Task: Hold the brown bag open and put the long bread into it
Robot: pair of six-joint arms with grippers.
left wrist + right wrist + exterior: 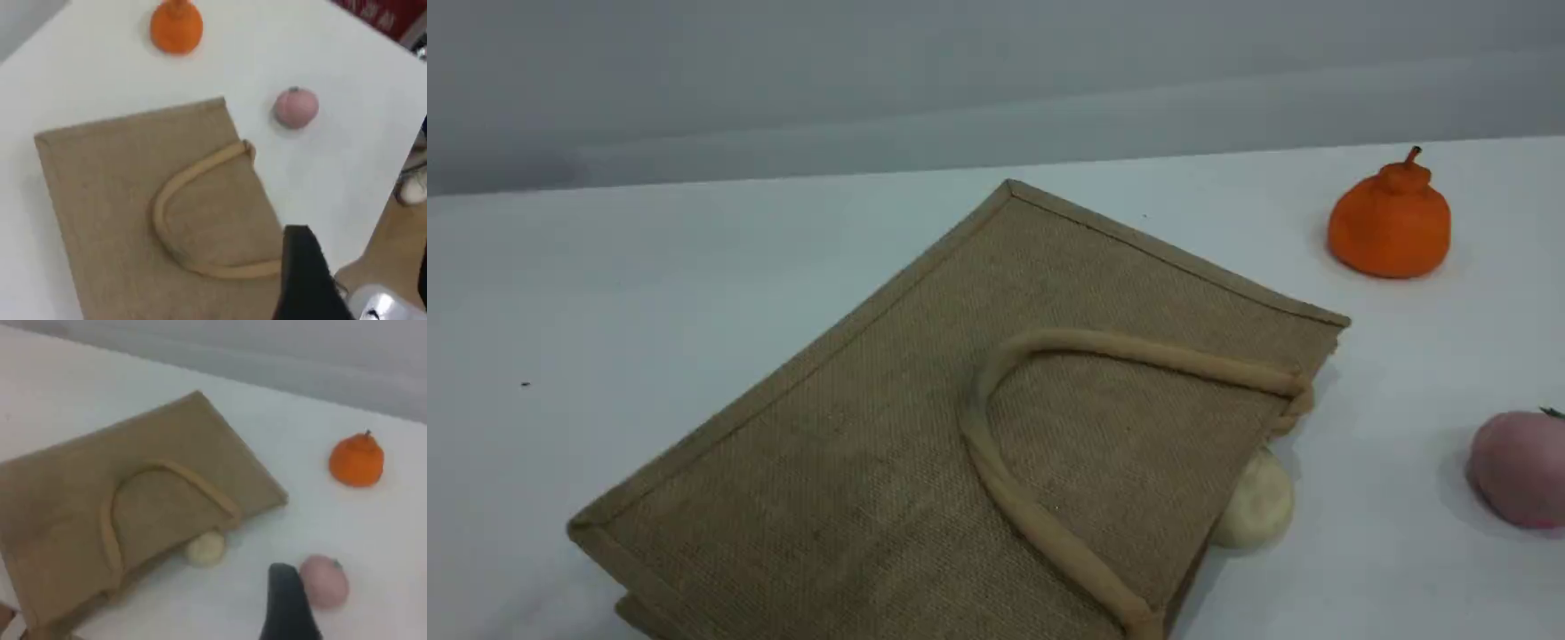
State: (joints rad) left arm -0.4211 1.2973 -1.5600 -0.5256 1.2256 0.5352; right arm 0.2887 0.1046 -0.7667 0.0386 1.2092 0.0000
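The brown bag (925, 427) lies flat on the white table, mouth toward the right, one beige handle (996, 462) folded over its top face. It also fills the left of the left wrist view (120, 200) and of the right wrist view (100, 507). The long bread is out of view. Neither gripper shows in the scene view. Only one dark fingertip (303, 273) of my left gripper is visible, high above the bag's mouth edge. One dark fingertip (287, 607) of my right gripper hangs above the table beside a pink fruit, with nothing at it.
A cream-white round lump (1258, 507) rests against the bag's mouth. An orange pumpkin-shaped fruit (1392, 218) stands at the far right. A pink round fruit (1519, 468) sits at the right edge. The table's edge (373, 220) runs close to the left gripper.
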